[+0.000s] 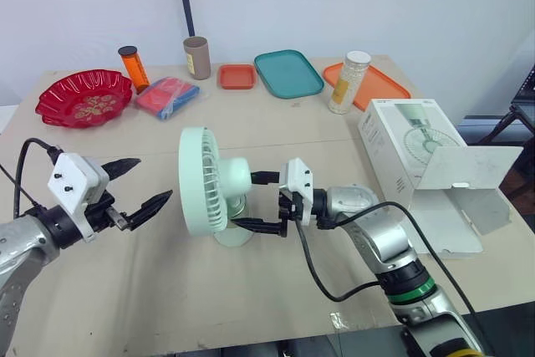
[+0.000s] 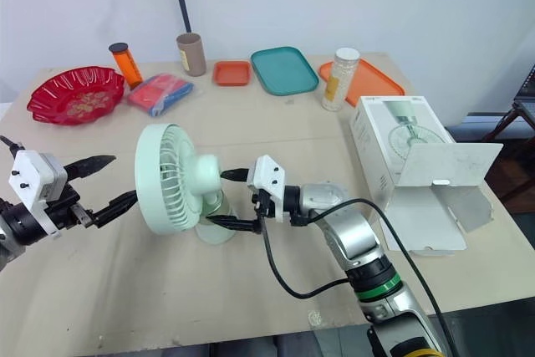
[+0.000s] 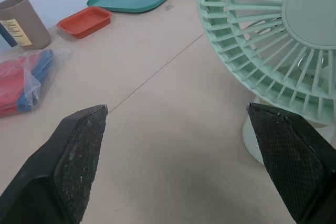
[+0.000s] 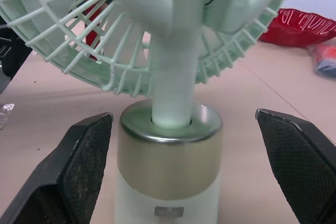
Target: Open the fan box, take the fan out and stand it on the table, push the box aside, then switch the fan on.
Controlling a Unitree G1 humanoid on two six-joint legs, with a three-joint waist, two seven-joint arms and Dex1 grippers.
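Fan (image 1: 205, 181) out of box, standing upright on table (image 1: 251, 307) near centre, grille facing robot's L side.

R gripper (image 1: 244, 201) behind fan at stem/base level. Jaws spread wide, one finger each side of fan base (image 4: 168, 166). Clear gap both sides in R wrist view, no contact, nothing held.

L gripper (image 1: 154, 178) in front of grille, near but apart. Jaws also spread wide, nothing held.

Box (image 1: 410, 156) lies on its side at table's R edge, well apart from fan, end flap hanging open.

Far side of table: red bowl (image 1: 84, 98), teal tray (image 1: 287, 73), jar (image 1: 349, 81).
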